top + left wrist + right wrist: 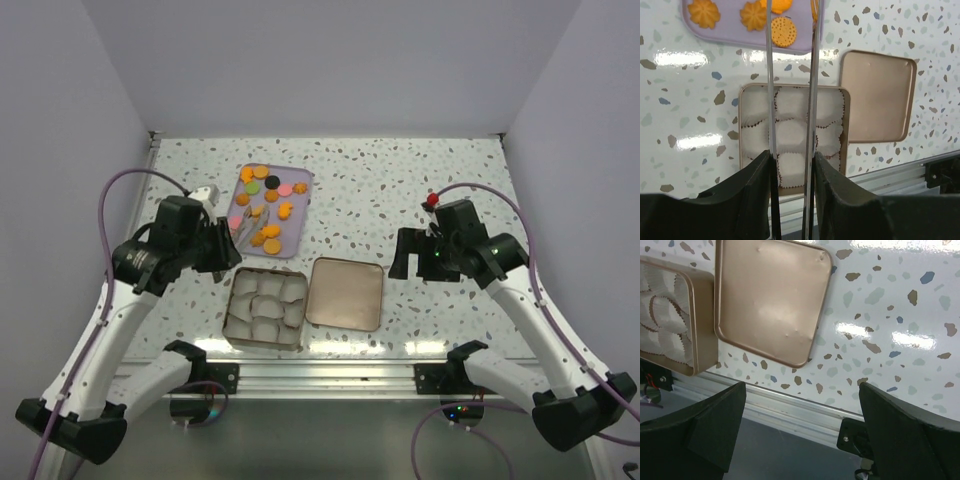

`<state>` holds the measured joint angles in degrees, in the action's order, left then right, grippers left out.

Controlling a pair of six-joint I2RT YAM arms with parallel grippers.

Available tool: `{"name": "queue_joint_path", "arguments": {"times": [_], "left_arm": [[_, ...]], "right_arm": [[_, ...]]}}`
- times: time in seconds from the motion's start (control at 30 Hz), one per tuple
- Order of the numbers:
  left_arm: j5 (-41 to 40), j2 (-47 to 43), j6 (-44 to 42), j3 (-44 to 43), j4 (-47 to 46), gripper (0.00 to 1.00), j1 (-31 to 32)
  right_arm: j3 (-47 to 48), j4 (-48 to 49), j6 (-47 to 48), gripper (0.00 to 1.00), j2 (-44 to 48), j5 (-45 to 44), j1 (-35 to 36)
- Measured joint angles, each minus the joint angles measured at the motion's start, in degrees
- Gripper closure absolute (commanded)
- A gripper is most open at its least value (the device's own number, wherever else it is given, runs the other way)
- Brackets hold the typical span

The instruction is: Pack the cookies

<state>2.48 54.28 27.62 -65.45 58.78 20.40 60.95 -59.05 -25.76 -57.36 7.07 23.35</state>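
The cookies (268, 200), mostly orange with a black one and a few pink and green, lie on a lilac tray (300, 228) at the back left. My left gripper (225, 250) is shut on metal tongs (244, 227) whose tips reach over the tray's near part. In the left wrist view the two tong blades (771, 100) run up from my gripper (792, 162) over the gold tin (846, 107); orange cookies (784, 31) show on the tray above. The tong tips are cut off there. My right gripper (405, 256) is open and empty, and it also shows in the right wrist view (802, 395).
The gold tin (232, 300) holds several empty white paper cups (266, 307). Its lid (345, 293) lies upturned beside it on the right, to the left of my right gripper. A metal rail (330, 375) runs along the table's near edge. The white block (205, 193) left of the tray is part of my left arm.
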Motion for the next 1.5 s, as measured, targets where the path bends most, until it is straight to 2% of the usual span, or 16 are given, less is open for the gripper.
{"name": "queue_joint_path", "arguments": {"times": [0.33, 0.47, 0.8, 0.9, 1.5], "left_arm": [[1.53, -17.42, 2.71, 5.2, 9.7, 0.85, 0.0], [1.73, -21.68, 3.41, 7.58, 13.6, 0.84, 0.0], [1.49, -22.93, 4.28, 11.34, 16.83, 0.83, 0.0], [1.01, -22.8, 4.37, 12.33, 16.94, 0.75, 0.0], [0.68, -22.75, 4.72, 12.83, 16.94, 0.58, 0.0]], "right_arm": [[-1.16, 0.09, 0.02, 0.01, -0.96, 0.04, 0.22], [-1.29, 0.26, 0.02, 0.01, -1.49, 0.07, 0.68], [-2.27, 0.37, -0.09, 0.01, -1.49, 0.2, 1.03], [-2.32, 0.37, -0.09, 0.01, -1.46, 0.17, 1.03], [-3.37, 0.35, -0.09, 0.01, -0.31, 0.15, 1.42]]}}
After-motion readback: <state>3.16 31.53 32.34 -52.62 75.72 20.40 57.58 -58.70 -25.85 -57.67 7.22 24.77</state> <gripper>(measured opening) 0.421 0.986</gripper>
